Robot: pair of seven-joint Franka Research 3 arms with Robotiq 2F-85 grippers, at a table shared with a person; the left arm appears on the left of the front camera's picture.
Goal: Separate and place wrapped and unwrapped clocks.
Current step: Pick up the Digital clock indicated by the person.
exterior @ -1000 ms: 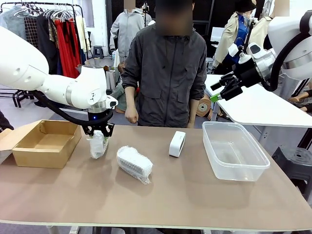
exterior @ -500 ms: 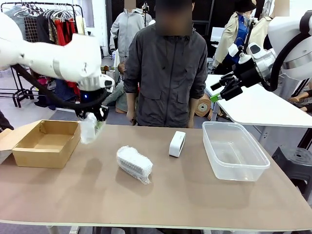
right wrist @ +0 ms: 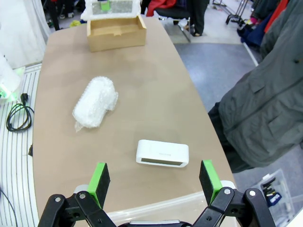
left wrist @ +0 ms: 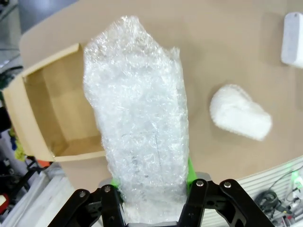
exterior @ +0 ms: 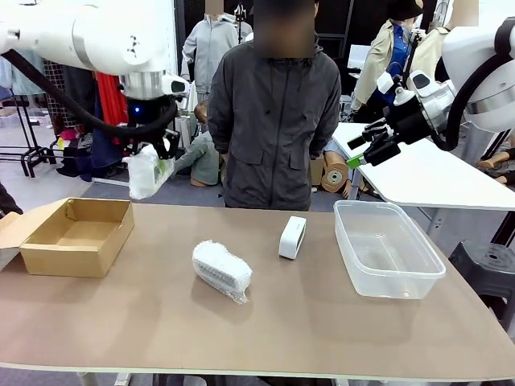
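Observation:
My left gripper [exterior: 153, 154] is shut on a wrapped clock [exterior: 146, 172], a white block in crinkly clear wrap, held high above the table just right of the cardboard box. From the left wrist camera the wrapped clock [left wrist: 139, 127] stands between the green pads. A second wrapped clock [exterior: 221, 271] lies on the table's middle left, also the white bundle [right wrist: 94, 102]. The bare unwrapped clock [exterior: 292, 236] stands on edge near the centre, and the right wrist camera catches this slim white block [right wrist: 162, 153] too. My right gripper [exterior: 359, 153] hangs open high at the right, with nothing between its fingers [right wrist: 99, 179].
An open brown cardboard box [exterior: 76, 236] sits at the table's left end. A clear plastic tub [exterior: 386, 249] stands at the right. A person in a grey jacket [exterior: 273, 121] stands at the far side, hands down. A white table is behind on the right.
My left gripper has lifted the wrapped clock off the table and carried it up and slightly left, toward the cardboard box. The right arm has stayed still.

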